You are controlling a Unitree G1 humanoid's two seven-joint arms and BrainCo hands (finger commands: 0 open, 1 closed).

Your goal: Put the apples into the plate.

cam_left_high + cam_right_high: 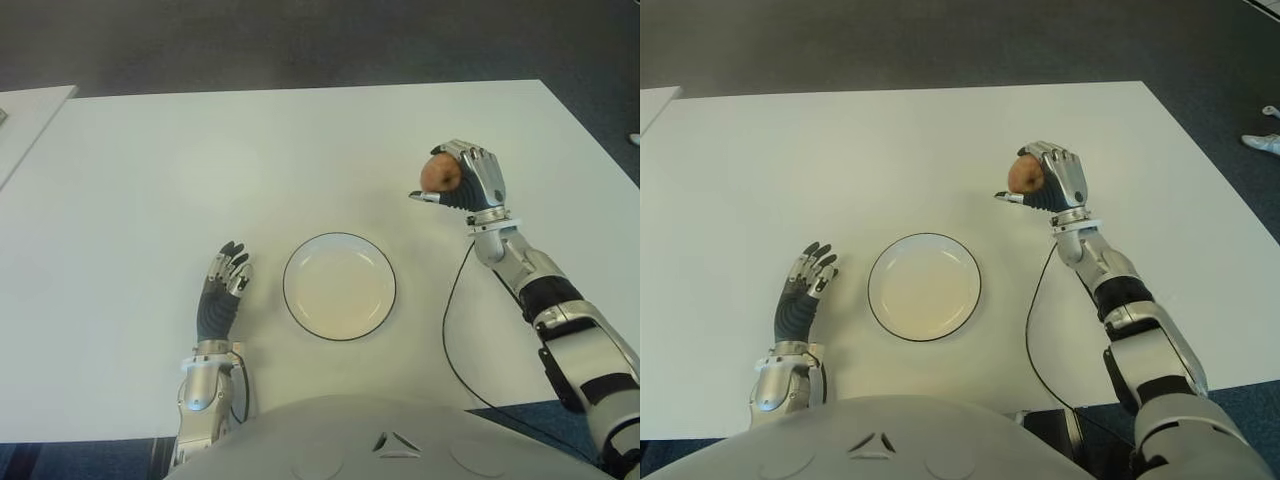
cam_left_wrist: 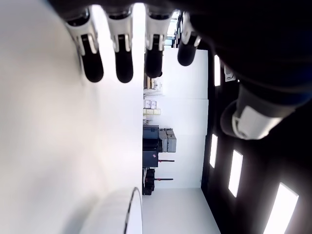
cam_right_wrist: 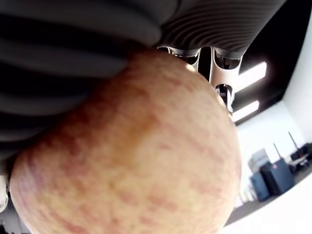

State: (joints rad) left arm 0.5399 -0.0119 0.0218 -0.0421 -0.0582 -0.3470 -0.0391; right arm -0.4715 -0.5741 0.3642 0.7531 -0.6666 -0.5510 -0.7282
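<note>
One apple (image 1: 439,174); white table (image 1: 150,180).

Bare table (image 1: 300,150) surrounds the plate (image 1: 339,286).

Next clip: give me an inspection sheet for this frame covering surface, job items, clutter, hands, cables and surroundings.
Surface: white table, bare apart from the items below.
Job's things: one apple, held above the table to the right of the plate; white plate with a dark rim, nothing in it, near the table's front edge.
Clutter: nothing seen.
Hands: right hand shut on the apple, fingers wrapped around it; left hand open, fingers extended, left of the plate.
Cables: black cable runs from the right forearm across the table.
Surroundings: dark floor beyond the table; second white surface at far left.
</note>
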